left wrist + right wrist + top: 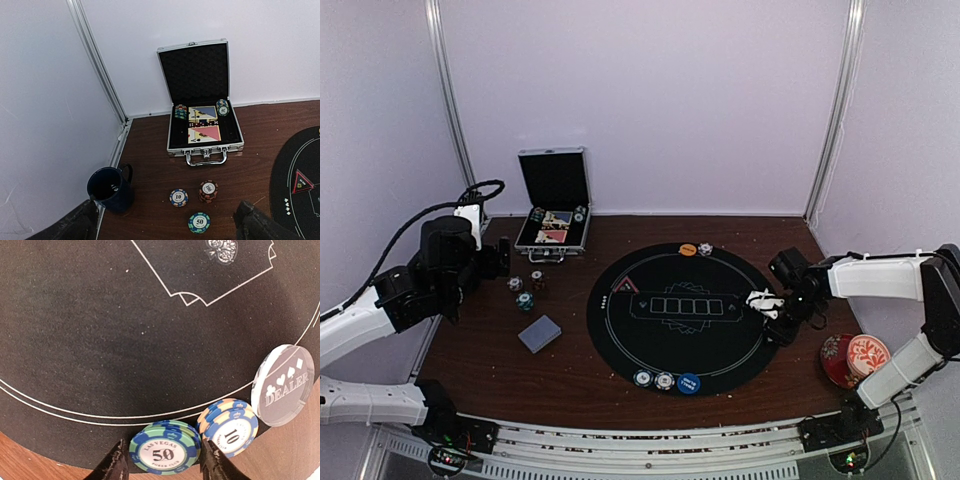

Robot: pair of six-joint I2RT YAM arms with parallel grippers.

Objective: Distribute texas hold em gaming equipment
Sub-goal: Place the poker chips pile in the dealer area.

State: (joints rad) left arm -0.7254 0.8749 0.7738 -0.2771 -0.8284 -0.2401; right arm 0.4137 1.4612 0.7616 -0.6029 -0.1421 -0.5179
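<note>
White walls close in a dark wooden table (490,380) that carries a round black mat (660,345) printed with a row of card outlines. Low in the right wrist view, a green-and-blue chip (165,449) reads "LAS VEGAS 50 POKER CLUB". It lies at the mat's edge between the fingertips of the right gripper (165,460), whose jaws stand apart on either side of it; whether they press it I cannot tell, since only the fingertips show. Just right of it lies a blue-and-tan chip (231,430) marked "10", and further right a clear disc (282,385) marked "DEALER" under four suit symbols. The left gripper (167,225) gapes wide, its fingers cut off at the bottom edge of the left wrist view. Above it in that view, three loose chips (208,190) on bare wood read 10, 100 and 50, with a navy mug (110,187) at lower left. An open metal case (200,70) by the wall holds two card decks and chip stacks. In the overhead view a grey-blue deck (540,334) lies left of the mat. An orange disc (688,249) sits at the mat's top edge, a blue disc (688,382) at its bottom edge and a red triangle marker (625,285) at its left, their lettering too small to read. A red cup and saucer (855,358) stands at lower right.
</note>
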